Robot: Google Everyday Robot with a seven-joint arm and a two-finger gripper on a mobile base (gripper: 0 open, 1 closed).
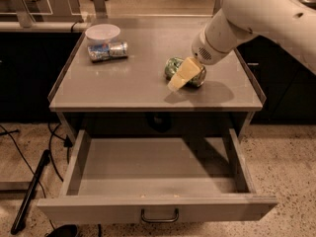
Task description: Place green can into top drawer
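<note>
Masking half the green can [172,67] on the tabletop [123,88], the hand [183,76] is not gripping it; whether it is open is unclear.

Your green can [172,67], shiny, lying on its side on the cabinet top [123,85], partly under your gripper [181,76], your top drawer [89,212] below it, grey, shallow, pulled open, dark curved handle [159,216] at front centre.

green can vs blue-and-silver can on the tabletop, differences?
Colour: the green can is green; the blue-and-silver can is blue and silver. Place: the green can lies right of centre, the blue-and-silver can back left by a white bowl. Access: the gripper covers part of the green can; the blue-and-silver can is uncovered. Both lie on the tabletop, outside the open drawer.
</note>
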